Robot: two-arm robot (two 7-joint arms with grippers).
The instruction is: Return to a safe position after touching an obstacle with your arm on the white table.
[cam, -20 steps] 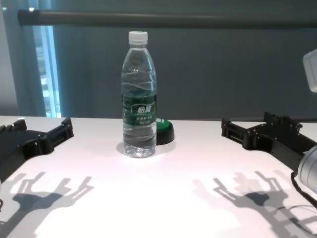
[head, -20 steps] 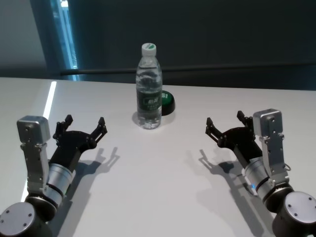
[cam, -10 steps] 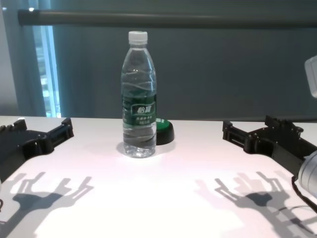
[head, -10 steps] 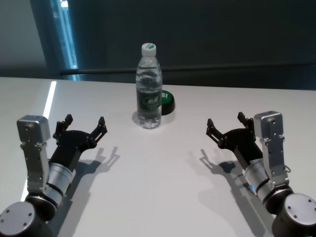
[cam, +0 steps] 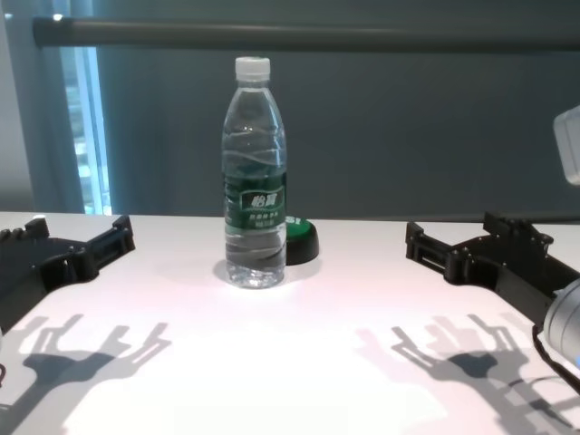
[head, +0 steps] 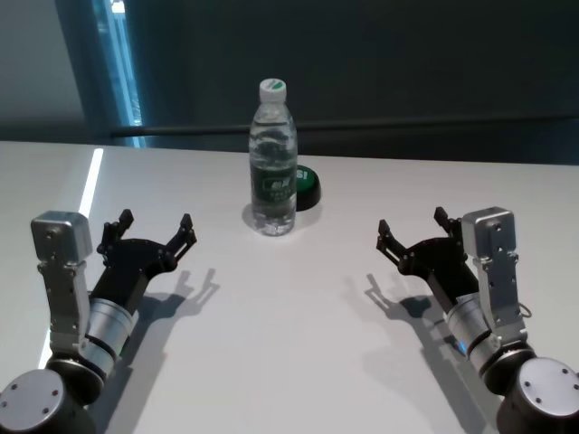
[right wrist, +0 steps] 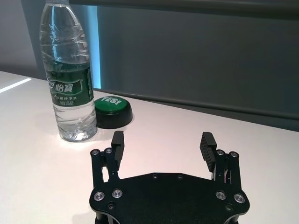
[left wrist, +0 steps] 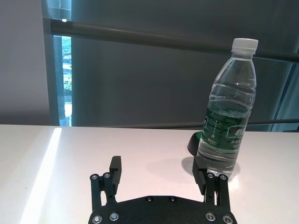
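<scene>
table: broad white top, carries everything
left arm: low at near left, left hand wide open, holding nothing, well apart from bottle
right arm: low at near right, right hand wide open, empty, well apart from bottle
obstacle: clear water bottle, upright, centre-far on table, between the two hands but farther back, touched by neither
puck: low green-topped button just behind bottle, on the robot's right of it
risk: either arm swinging inward during retreat could clip and topple the tall, narrow bottle; likely rolls off if knocked
</scene>
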